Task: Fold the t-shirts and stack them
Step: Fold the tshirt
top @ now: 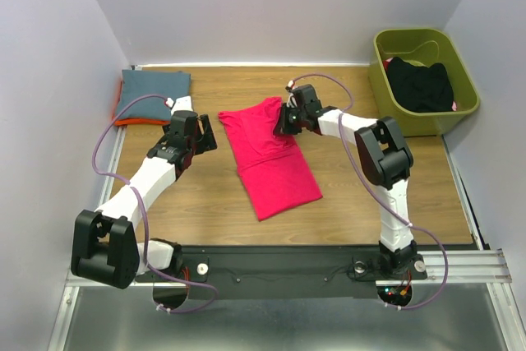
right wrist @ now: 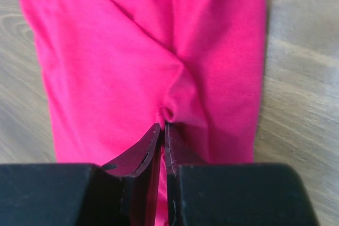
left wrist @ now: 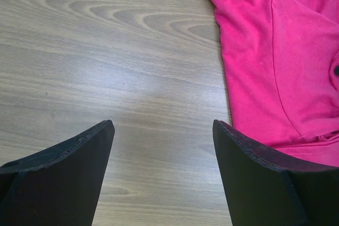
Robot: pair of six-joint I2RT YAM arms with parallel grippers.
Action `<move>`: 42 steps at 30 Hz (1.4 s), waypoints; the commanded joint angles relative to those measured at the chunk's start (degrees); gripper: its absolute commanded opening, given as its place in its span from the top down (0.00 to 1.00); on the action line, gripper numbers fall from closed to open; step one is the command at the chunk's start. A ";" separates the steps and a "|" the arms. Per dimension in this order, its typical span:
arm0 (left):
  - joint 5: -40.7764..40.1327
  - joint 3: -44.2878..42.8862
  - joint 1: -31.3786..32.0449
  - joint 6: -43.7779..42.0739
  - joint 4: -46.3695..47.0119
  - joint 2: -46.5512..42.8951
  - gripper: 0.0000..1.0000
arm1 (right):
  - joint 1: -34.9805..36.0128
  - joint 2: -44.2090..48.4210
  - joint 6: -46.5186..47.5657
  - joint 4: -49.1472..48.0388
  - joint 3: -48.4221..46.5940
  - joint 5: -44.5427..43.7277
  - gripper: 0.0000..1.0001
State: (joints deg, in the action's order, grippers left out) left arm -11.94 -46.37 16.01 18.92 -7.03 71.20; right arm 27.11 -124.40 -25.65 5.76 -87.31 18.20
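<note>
The magenta-pink t-shirt [top: 267,158] lies half-folded in a long strip in the middle of the worktop [top: 353,195]. The right tool [right wrist: 163,130] is pressed together on a small pucker of its cloth near the far end, while the left tool [left wrist: 163,125] hangs spread and empty just beside the shirt's other edge. The cloth looks light, thin and limp (it pleats at the pinch), so I judge it will sag and drag unless both corners of one end are taken together.

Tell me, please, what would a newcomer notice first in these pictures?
The bright pink t-shirt lies partly folded at the centre of the table, its cloth pinched by the right fingers. At the far right corner, an olive-green bin holds a black garment.
</note>
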 commanded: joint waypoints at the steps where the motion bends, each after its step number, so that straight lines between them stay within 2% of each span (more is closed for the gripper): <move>1: 0.25 -0.21 -0.28 -0.46 1.23 -0.10 0.13 | 1.01 -1.37 -2.56 -0.49 -3.39 -0.62 0.87; 2: 0.34 -0.21 -0.28 -0.46 1.23 -0.01 0.13 | 1.10 -1.63 -2.82 -0.49 -3.66 -0.62 0.85; 5: 0.52 -0.30 -0.28 -0.46 1.23 0.08 0.14 | 1.62 -1.64 -4.14 -0.49 -4.27 -0.62 0.69; 10: 0.69 -0.13 -0.28 -0.46 1.23 -0.10 0.14 | 1.71 0.38 -4.23 -0.49 -4.19 -0.79 0.65; 16: 0.96 -0.21 -0.28 -0.46 1.31 -0.01 0.14 | 1.71 1.97 -4.14 -0.49 -4.10 -0.53 0.64; 23: 1.22 -0.12 -0.28 -0.46 1.31 0.08 0.14 | 1.63 -0.84 -5.82 -0.75 -3.48 0.44 0.64; 42: 1.57 -0.21 -0.28 -0.55 1.40 0.43 0.14 | 1.80 2.23 -5.11 -0.75 -4.63 1.14 0.60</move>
State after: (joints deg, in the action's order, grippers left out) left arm -10.52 -46.37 16.01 18.92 -7.05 71.53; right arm 28.27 -125.71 -30.70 6.00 -89.56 18.59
